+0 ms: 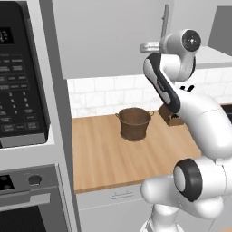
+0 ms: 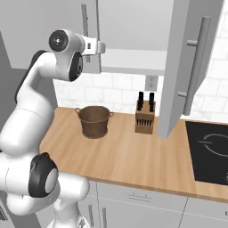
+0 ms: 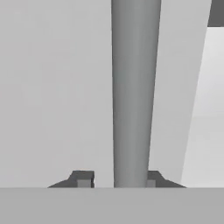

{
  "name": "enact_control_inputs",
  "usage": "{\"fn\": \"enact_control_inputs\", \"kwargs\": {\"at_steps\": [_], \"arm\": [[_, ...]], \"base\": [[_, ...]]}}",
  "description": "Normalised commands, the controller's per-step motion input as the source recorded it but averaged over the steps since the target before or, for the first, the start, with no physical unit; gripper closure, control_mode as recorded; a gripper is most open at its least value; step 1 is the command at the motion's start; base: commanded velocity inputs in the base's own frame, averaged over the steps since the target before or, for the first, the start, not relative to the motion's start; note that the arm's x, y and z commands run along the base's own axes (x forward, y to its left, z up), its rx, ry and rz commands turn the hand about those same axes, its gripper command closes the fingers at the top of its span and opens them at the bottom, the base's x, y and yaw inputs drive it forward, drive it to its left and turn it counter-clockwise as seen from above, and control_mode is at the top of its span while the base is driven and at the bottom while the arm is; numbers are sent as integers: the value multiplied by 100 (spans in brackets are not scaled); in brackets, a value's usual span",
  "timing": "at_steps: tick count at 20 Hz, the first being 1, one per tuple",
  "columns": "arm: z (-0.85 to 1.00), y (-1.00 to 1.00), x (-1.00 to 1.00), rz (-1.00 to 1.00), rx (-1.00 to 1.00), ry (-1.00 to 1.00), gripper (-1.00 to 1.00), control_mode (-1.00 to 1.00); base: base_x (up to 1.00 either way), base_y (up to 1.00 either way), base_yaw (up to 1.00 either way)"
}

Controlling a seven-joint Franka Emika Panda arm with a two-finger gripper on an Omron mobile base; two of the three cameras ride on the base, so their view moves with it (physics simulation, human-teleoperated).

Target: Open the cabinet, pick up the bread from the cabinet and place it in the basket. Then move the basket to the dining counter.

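Wooden countertop (image 2: pixel 133 156) under white tiles carries the basket (image 2: pixel 94 121) and a knife block (image 2: pixel 145 116); the raised arm's fingers (image 3: pixel 117 179) bracket the cabinet (image 1: pixel 104 36) handle (image 3: pixel 133 92), grip unclear.

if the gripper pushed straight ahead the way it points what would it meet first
The gripper straddles the long vertical silver bar handle; just behind lies the light grey flat-panel cabinet door, probably met first.

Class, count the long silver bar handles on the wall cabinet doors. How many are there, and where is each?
2: one handle on the open right door, one handle on the left door, between the gripper's fingertips.
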Motion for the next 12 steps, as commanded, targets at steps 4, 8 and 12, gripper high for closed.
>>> {"fn": "enact_control_inputs", "kwargs": {"at_steps": [4,8,12], "arm": [[0,61,-64,0,0,-1,100,-100],[0,71,-95,0,2,0,100,-100],[0,75,-100,0,8,0,100,-100]], "base": [[0,0,0],[0,0,0],[0,0,0]]}}
